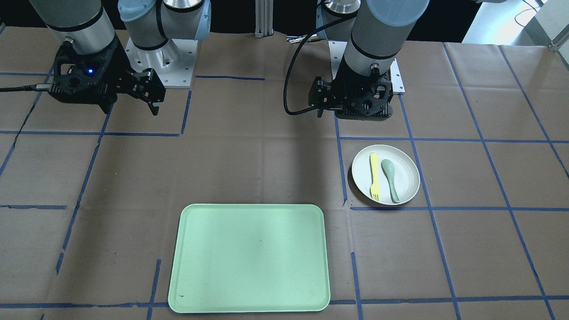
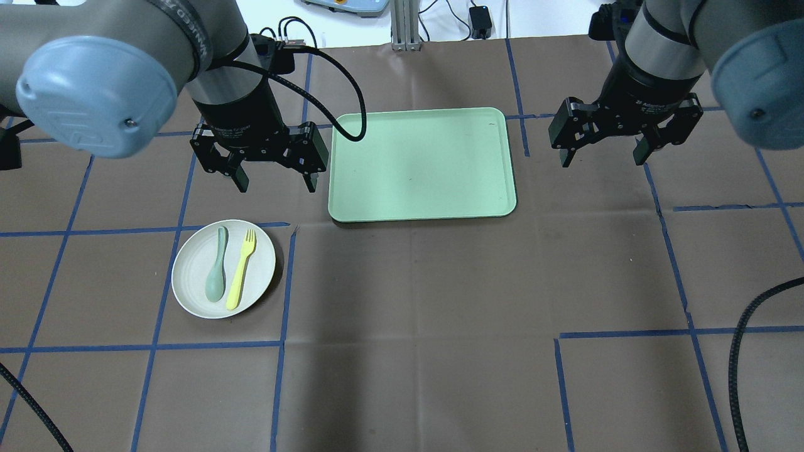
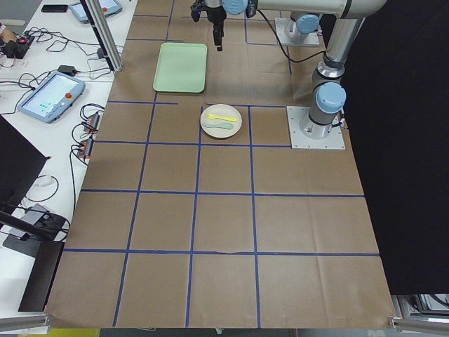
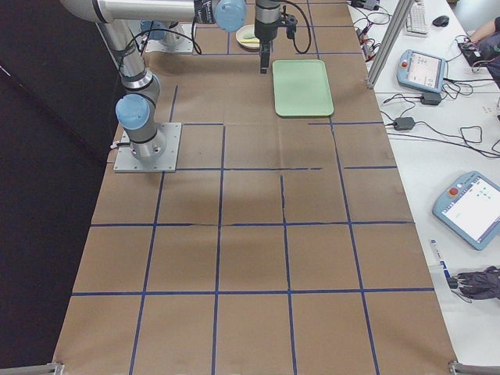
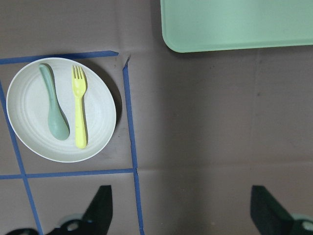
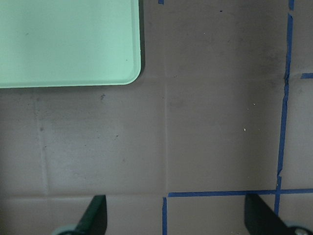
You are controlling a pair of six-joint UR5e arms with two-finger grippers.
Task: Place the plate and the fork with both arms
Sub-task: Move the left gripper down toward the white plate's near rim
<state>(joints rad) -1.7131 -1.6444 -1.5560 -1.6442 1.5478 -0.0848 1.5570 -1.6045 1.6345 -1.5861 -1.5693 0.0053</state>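
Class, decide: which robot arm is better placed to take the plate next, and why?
Left. The left gripper hangs near the plate, jaws open; the right gripper is beyond the tray's right side.

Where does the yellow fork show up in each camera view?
Front: fork on plate, right of centre.
Overhead: fork lower left.
Left side: fork upper middle.
Right side: too small to tell.
Left wrist: fork upper left.
Right wrist: absent.
Landmark: green tray, in every view.
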